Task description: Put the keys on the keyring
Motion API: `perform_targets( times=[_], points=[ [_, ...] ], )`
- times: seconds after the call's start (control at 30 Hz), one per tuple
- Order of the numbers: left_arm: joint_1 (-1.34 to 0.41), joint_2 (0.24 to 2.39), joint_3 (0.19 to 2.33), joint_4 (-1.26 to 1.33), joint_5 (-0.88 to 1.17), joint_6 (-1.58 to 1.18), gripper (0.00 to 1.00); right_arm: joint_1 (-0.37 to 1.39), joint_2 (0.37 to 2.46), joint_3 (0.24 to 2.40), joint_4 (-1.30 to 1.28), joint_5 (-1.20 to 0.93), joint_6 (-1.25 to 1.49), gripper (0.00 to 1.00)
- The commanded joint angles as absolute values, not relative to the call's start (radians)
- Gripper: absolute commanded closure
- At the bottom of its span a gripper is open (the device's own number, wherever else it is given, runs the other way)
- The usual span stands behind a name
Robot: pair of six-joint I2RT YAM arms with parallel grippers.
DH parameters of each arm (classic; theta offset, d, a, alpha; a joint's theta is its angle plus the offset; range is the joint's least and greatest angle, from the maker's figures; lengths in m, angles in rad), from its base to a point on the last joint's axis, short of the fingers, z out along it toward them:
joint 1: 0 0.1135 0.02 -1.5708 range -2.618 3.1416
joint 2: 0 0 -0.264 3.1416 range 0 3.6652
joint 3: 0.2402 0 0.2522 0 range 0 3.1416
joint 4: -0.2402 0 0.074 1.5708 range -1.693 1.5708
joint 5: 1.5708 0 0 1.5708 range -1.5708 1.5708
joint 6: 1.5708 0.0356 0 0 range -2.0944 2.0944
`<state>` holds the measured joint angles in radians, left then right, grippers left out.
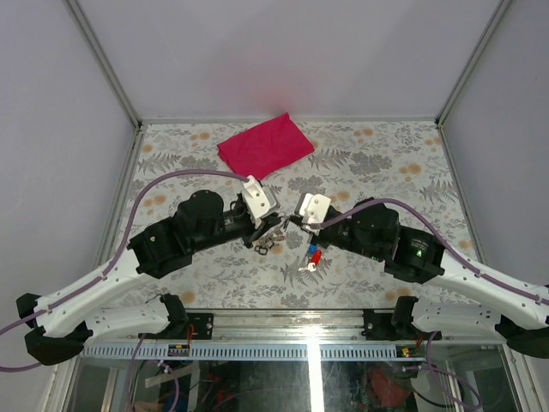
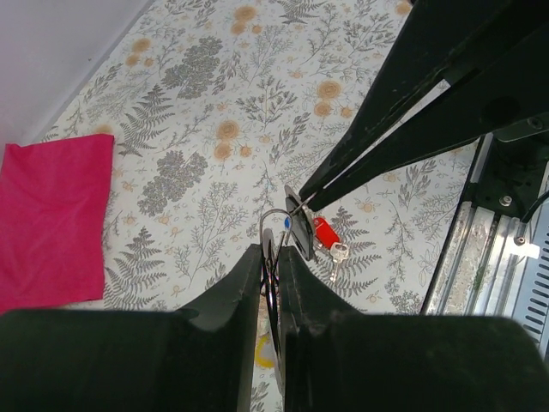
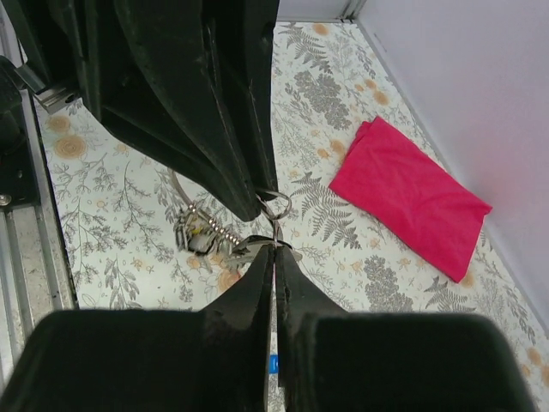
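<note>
Jaws of the left gripper [image 2: 273, 254] are clenched, with only a sliver between them, on the keyring [image 2: 264, 221], which they hold above the middle of the table [image 1: 377, 163]. Those of the right gripper [image 3: 274, 253] are pressed fully together, tips meeting the left's at the ring's wire; we cannot tell whether they pinch it. We see the red key [image 2: 324, 230] and the blue key [image 1: 311, 248] just right of and below the ring. A magenta cloth [image 1: 264, 146] lies farther back.
</note>
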<state>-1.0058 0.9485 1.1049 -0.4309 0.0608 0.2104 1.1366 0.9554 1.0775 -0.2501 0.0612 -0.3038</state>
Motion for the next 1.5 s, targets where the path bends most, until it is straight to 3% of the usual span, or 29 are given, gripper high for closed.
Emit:
perform_targets(
  times=[0.0,1.03,1.47],
  points=[
    [-1.020,0.947,1.153,-0.348,0.030,0.225,1.00,1.143,0.956,1.070,-0.142,0.027,-0.338,1.00],
    [-1.051,0.968,1.151,-0.360,-0.012,0.240,1.00,1.143,0.982,1.075,-0.134,0.001,-0.357,1.00],
    [-1.057,0.964,1.156,-0.364,-0.011,0.244,1.00,1.143,1.013,1.111,-0.164,0.123,-0.333,1.00]
  ],
)
